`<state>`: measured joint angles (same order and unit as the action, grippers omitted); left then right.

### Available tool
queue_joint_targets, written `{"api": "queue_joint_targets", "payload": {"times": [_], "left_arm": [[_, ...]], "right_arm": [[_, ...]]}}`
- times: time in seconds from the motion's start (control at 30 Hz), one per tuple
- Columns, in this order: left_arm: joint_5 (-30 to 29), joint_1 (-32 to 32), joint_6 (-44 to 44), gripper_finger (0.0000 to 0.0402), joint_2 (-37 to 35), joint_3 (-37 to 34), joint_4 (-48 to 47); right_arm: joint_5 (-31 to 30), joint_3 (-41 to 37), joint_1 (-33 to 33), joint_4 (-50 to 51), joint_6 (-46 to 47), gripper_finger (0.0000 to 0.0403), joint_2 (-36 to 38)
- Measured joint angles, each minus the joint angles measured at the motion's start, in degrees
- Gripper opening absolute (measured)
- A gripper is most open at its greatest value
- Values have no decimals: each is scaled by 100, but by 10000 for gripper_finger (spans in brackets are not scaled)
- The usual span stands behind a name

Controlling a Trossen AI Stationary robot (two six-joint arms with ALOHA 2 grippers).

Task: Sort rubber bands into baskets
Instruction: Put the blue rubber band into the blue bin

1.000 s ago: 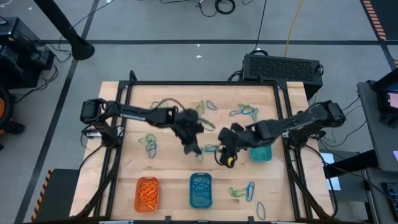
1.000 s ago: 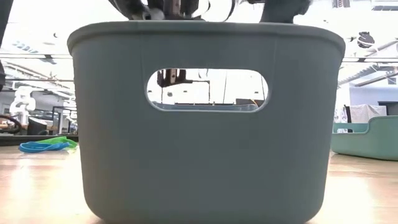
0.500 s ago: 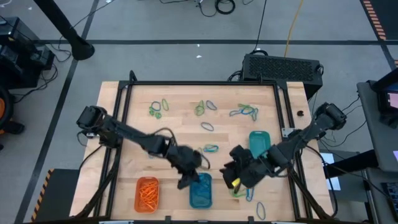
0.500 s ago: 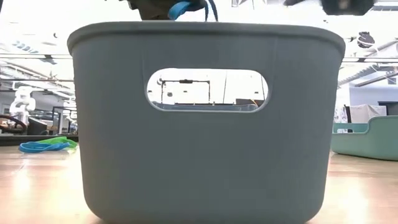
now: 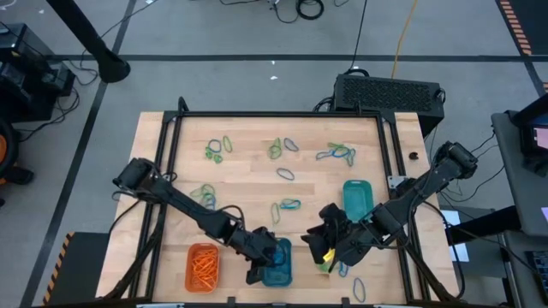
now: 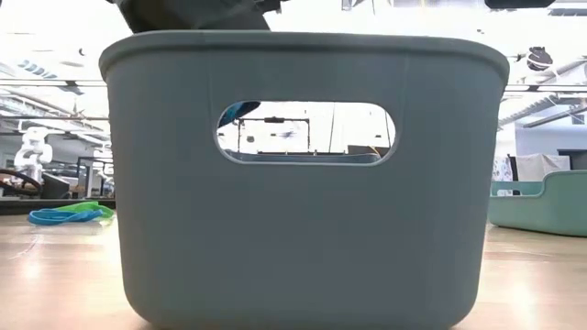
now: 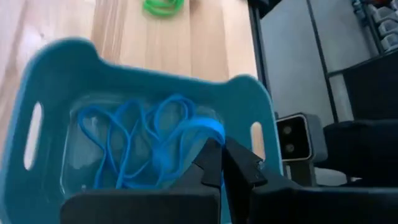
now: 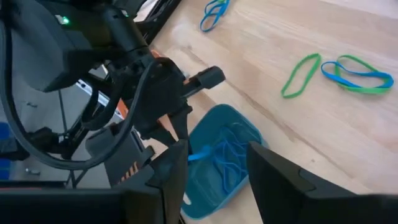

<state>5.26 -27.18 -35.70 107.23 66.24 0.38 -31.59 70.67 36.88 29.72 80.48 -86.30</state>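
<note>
No text, label, brand, number or sign can be read in any of the views.

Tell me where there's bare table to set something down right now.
Bare wood lies between the orange basket and the loose bands above it, and between the top-centre bands and the board's top edge. Crowded: around the blue basket, where the left gripper and right gripper work.
</note>
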Motion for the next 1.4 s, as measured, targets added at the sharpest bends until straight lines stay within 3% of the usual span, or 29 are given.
{"api": "queue_joint_targets", "payload": {"times": [0.2, 0.43, 0.6, 1.0, 1.13, 1.23, 1.4], "left_arm": [[-198, 60, 2, 23, 34, 0, 38], [-226, 271, -315, 89, 34, 0, -26], [25, 502, -717, 134, 34, 0, -347], [367, 697, -669, 148, 34, 315, -1191], [363, 697, -423, 148, 34, 559, -1730], [353, 693, -412, 148, 34, 677, -1800], [318, 702, -544, 148, -87, 877, -2070]], "right_arm": [[2, 0, -1, 25, -452, 155, 0], [89, 0, -213, 548, -773, 155, 17], [668, 0, -753, 1431, -1274, 155, 158], [1790, 0, -3050, 2880, -2991, 155, 560], [1832, -95, -4004, 3258, -3632, 155, 549], [1868, -405, -4721, 3000, -4255, 155, 529], [2319, -1231, -5712, 1719, -5085, 155, 525]]}}
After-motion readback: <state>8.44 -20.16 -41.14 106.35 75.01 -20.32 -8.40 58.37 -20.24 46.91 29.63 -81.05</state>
